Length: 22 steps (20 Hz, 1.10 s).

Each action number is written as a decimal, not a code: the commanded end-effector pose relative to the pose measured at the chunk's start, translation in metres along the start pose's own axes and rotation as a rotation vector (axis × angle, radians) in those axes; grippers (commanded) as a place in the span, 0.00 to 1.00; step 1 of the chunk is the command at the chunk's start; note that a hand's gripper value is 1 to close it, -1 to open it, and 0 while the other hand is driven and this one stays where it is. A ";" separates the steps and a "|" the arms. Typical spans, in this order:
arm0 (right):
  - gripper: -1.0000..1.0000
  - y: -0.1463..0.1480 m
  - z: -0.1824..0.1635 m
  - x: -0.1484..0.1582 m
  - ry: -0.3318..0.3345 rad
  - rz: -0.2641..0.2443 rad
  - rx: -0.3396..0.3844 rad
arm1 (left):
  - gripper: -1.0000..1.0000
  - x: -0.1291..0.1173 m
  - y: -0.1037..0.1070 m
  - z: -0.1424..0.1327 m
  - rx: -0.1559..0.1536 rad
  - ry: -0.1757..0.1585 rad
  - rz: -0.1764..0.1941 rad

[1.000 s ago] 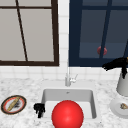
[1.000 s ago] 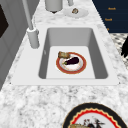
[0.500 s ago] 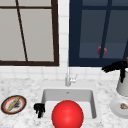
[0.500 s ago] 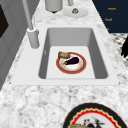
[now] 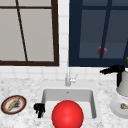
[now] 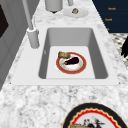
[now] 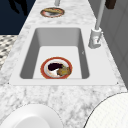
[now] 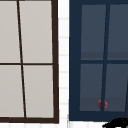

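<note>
Left hand [image 5: 39,109]: it hangs at the sink's [image 5: 47,93] 9 o'clock edge; my fingers are curled downward and hold nothing.
Right hand [image 5: 112,69]: in the air, at 10 o'clock of the grey jug [image 5: 123,85]; whether it is open or shut I cannot tell.
Sink: a red-rimmed plate [image 6: 71,63] lies on its floor, with a dark eggplant [image 6: 72,60] and a brown piece of food [image 6: 63,54] on it.
Left counter: a patterned plate [image 5: 13,104] with a long bread-like piece on it, at 9 o'clock of my left hand.
Right counter: a white plate [image 5: 118,108] with a small morsel [image 5: 123,106], just in front of the jug.
Red ball [image 5: 67,114]: at 6 o'clock of the sink.
</note>
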 end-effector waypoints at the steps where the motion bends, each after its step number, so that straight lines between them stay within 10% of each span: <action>1: 0.00 0.005 -0.010 0.008 0.074 0.129 -0.053 | 0.50 0.000 0.000 0.000 0.000 0.000 0.000; 14: 0.00 0.014 -0.046 0.036 0.232 0.377 -0.138 | 0.50 0.000 0.000 0.000 0.000 0.000 0.000; 22: 0.00 0.053 -0.083 0.047 0.298 0.424 -0.179 | 0.50 0.000 0.000 0.000 0.000 0.000 0.000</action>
